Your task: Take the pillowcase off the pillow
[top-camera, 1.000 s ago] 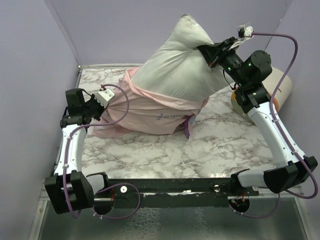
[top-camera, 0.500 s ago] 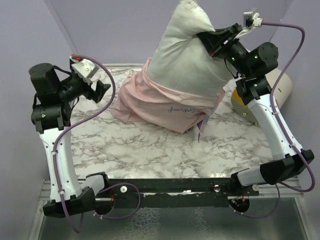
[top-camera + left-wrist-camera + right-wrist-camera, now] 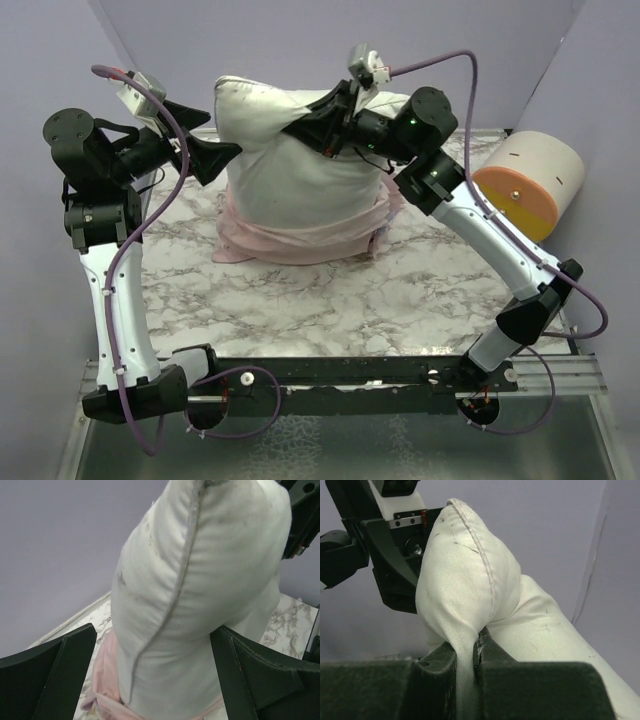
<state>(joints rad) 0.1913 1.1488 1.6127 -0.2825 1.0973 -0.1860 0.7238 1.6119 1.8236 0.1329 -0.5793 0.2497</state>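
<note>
The right gripper (image 3: pixel 305 125) is clamped on the top seam of the pillow (image 3: pixel 285 170), holding it upright at the table's (image 3: pixel 330 300) 12 o'clock side. The left gripper (image 3: pixel 222 130), jaws spread wide, hangs just beside the pillow's 9 o'clock edge. The pillowcase (image 3: pixel 300 228) sits bunched, pale pink side out, around the pillow's lower end.

One pillow (image 3: pixel 290 150), one pillowcase (image 3: pixel 292 236), one cylinder (image 3: pixel 532 180)

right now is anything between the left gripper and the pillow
Nothing. In the left wrist view the pillow sits straight ahead of the open left gripper, unobstructed; the top view shows its fingertips close beside the pillow's left edge.
</note>
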